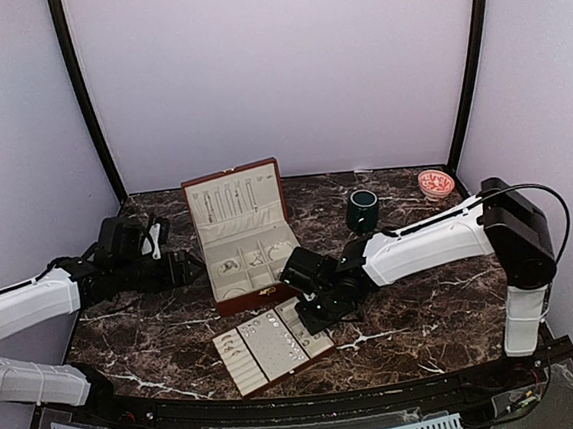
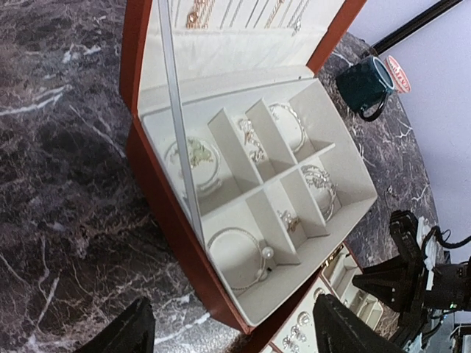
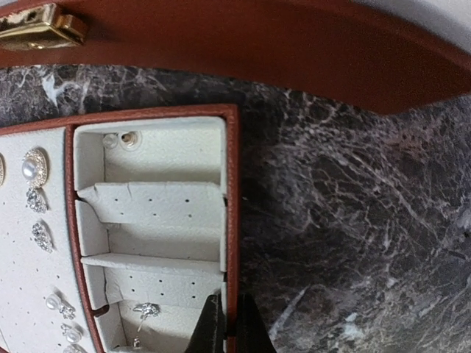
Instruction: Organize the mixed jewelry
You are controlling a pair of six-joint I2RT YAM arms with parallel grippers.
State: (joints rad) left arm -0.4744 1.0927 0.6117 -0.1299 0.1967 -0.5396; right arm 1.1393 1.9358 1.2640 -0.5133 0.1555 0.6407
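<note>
Right fingers point(image 3: 224, 331), shut at bottom centre, over the tray point(image 3: 232, 184) rim; silvery earring point(image 3: 147, 310) just left. Left fingers point(image 2: 125, 334) spread wide below the box point(image 2: 168, 228).

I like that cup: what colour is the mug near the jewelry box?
The mug is dark green; the left wrist view shows it best.

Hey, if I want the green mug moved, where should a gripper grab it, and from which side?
Probably the rim of the mug: it stands upright, mouth open, so come straight down, one finger inside the wall, one outside. Its handle sticks out to one side in the left wrist view; pinch the rim away from it.
</note>
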